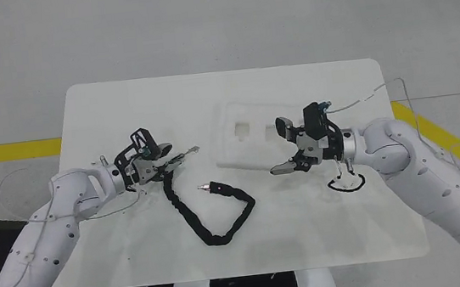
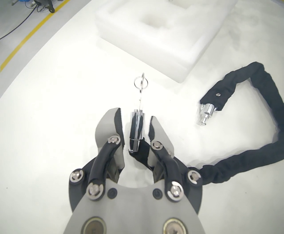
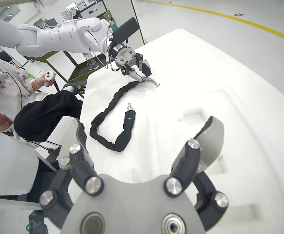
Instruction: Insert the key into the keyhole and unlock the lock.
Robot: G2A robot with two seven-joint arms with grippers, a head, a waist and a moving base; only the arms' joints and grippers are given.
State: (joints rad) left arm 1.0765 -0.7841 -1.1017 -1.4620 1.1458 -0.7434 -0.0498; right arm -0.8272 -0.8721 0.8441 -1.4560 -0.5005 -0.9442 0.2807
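Your left wrist view shows the key (image 2: 140, 97) in the lock (image 2: 137, 130), with the left gripper (image 2: 135, 115) jaws spread around it. From above, the right gripper (image 1: 283, 148) jaws are spread over the foam tray (image 1: 252, 154).

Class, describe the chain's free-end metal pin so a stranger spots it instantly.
On the white table, a black fabric-sleeved chain curls beside the foam tray. The pin is the chrome stub on its loose end; the other end carries the lock cylinder with the key.

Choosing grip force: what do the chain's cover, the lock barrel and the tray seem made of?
Chain cover: black fabric, matte, wrinkled.
Lock barrel: polished metal, likely chrome-plated, mirror reflections.
Tray: white foam, apparently; soft, grainy matte surface.
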